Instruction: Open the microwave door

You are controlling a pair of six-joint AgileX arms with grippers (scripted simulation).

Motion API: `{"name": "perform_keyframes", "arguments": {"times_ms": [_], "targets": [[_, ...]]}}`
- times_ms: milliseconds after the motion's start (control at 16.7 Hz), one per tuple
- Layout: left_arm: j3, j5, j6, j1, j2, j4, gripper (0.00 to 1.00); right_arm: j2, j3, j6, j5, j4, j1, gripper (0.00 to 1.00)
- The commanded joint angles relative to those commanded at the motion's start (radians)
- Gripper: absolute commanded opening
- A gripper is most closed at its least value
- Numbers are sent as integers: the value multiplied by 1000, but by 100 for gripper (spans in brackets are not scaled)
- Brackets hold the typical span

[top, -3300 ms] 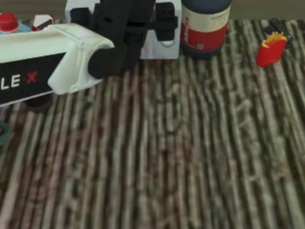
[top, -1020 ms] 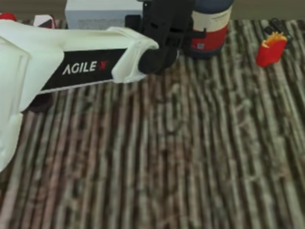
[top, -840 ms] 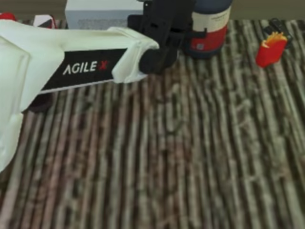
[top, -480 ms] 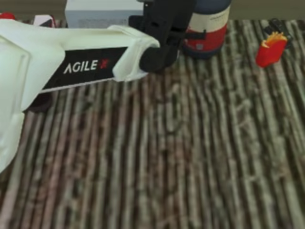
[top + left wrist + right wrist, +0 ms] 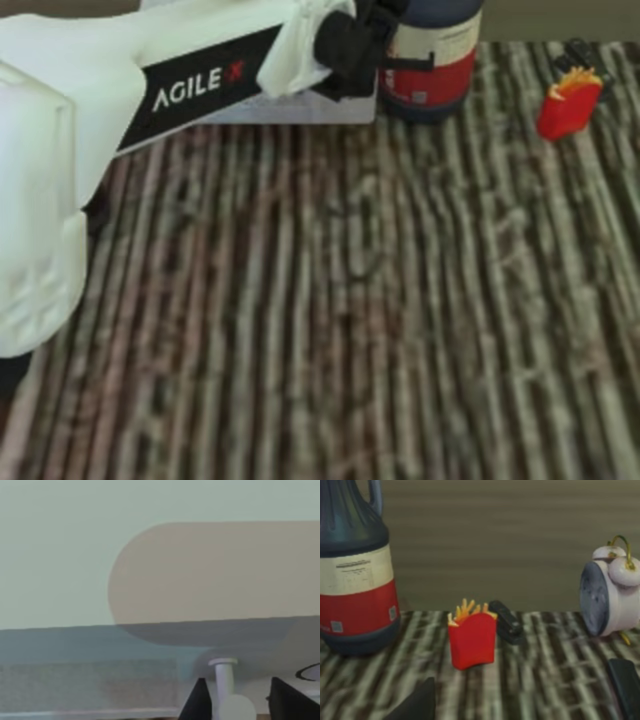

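Observation:
The white microwave [image 5: 300,108] stands at the table's far edge, mostly covered by my left arm [image 5: 190,85], which reaches across it from the left. In the left wrist view the door's grey mesh window [image 5: 90,690] shows beside a white post-shaped handle [image 5: 226,680]. My left gripper [image 5: 237,695] is open around that handle, one black finger [image 5: 201,702] on each side. Whether the door stands ajar is hidden. My right gripper [image 5: 522,702] is open low over the table at the right, holding nothing.
A dark bottle with a red and white label [image 5: 432,60] stands right against the microwave's right side. A red fries box [image 5: 570,105] and a small black object [image 5: 505,620] sit far right. A white alarm clock [image 5: 610,595] stands beyond them.
My left arm first slid right along the microwave's front. In the last half second it lifted toward the far edge, uncovering the microwave's lower front.

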Motion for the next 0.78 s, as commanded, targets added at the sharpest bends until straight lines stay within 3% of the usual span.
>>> {"name": "perform_keyframes", "arguments": {"times_ms": [420, 780], "targets": [[332, 125, -100, 48, 88, -496, 0, 0, 0, 0, 0, 0, 0, 100], [393, 152, -118, 59, 106, -575, 0, 0, 0, 0, 0, 0, 0, 100]]}}
